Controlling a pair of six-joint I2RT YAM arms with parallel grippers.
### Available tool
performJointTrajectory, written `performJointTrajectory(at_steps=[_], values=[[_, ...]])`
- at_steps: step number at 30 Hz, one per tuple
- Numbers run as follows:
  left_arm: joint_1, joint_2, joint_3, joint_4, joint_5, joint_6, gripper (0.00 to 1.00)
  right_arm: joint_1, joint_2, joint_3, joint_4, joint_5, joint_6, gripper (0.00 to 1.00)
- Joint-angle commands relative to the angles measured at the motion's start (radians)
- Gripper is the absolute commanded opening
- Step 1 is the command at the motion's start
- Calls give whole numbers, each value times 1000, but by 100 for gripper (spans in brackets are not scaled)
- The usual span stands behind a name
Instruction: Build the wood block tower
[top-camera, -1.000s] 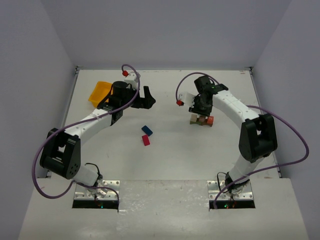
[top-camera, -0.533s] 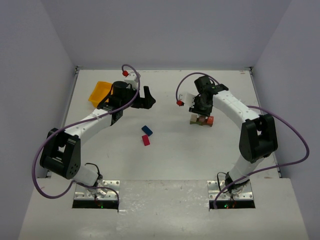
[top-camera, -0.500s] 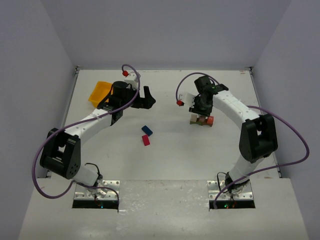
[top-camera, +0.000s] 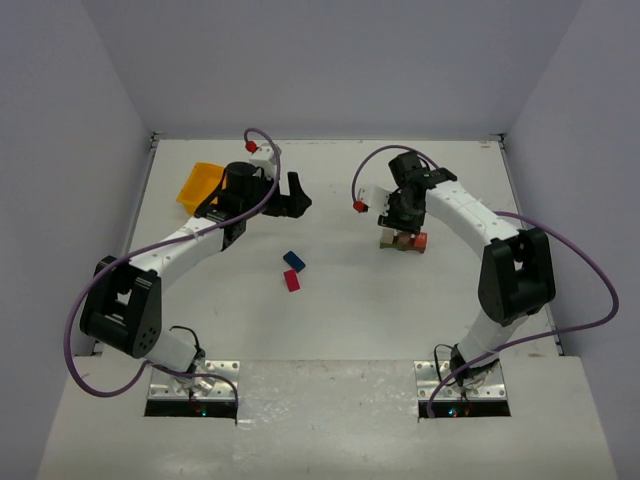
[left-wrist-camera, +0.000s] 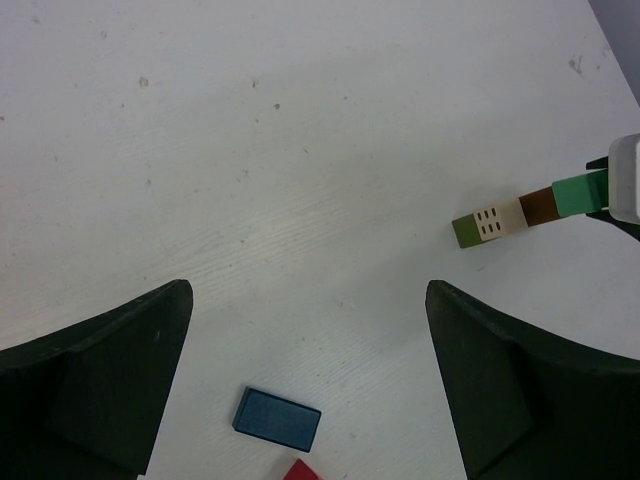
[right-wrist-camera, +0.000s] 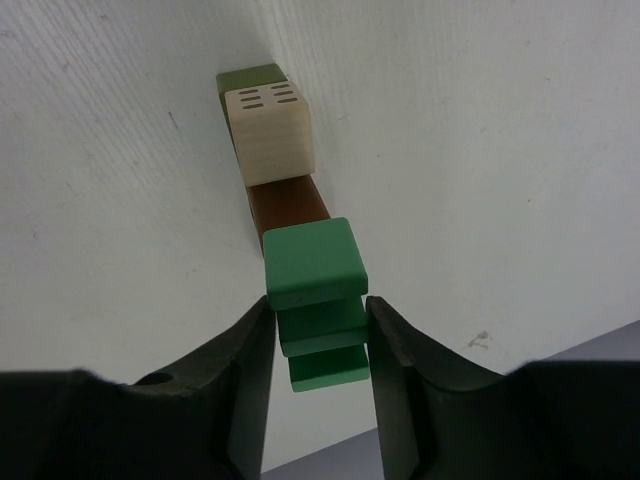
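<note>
1. Hardly anything shifts in the top view: the right gripper (right-wrist-camera: 320, 305) stays at the far right, jaws starting to open around the green block (right-wrist-camera: 313, 262).
2. That block tops the stack (right-wrist-camera: 268, 135), so placing looks nearly done and release comes next.
3. The left gripper (left-wrist-camera: 308, 290) hangs wide open and empty just left of centre, with the blue block (left-wrist-camera: 278, 419) and red block (top-camera: 291, 281) loose near the middle.

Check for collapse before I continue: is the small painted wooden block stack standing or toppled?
Standing: the painted wooden block stack is low and wide, olive and brown side by side at the bottom, tan on top.
</note>
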Motion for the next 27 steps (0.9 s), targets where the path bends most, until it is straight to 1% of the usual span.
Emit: performJointTrajectory(at_steps=[1, 4, 6, 8, 11, 14, 16, 17, 23, 27], values=[[-12, 8, 50, 24, 4, 15, 100, -5, -33, 8, -1, 0, -1, 47], [-13, 10, 53, 23, 5, 15, 100, -5, -32, 8, 0, 0, -3, 50], [-13, 12, 54, 23, 4, 15, 100, -5, -32, 8, 2, -1, -6, 55], [-14, 14, 56, 21, 5, 18, 100, -5, -30, 9, 4, -1, -6, 57], [-15, 15, 59, 18, 4, 20, 100, -5, -29, 15, 4, 0, -7, 65], [-15, 13, 59, 17, 3, 21, 100, -5, -32, 18, 6, 3, -10, 77], [-15, 13, 59, 16, 0, 21, 100, -5, -35, 17, 10, 6, -12, 95], [-16, 12, 59, 15, 0, 21, 100, -5, -38, 17, 12, 5, -15, 99], [-16, 3, 54, 15, -1, 22, 100, -5, -72, 13, 21, 4, -10, 99], [-16, -3, 51, 18, 17, 18, 100, -7, -137, 13, 36, -15, 9, 99]])
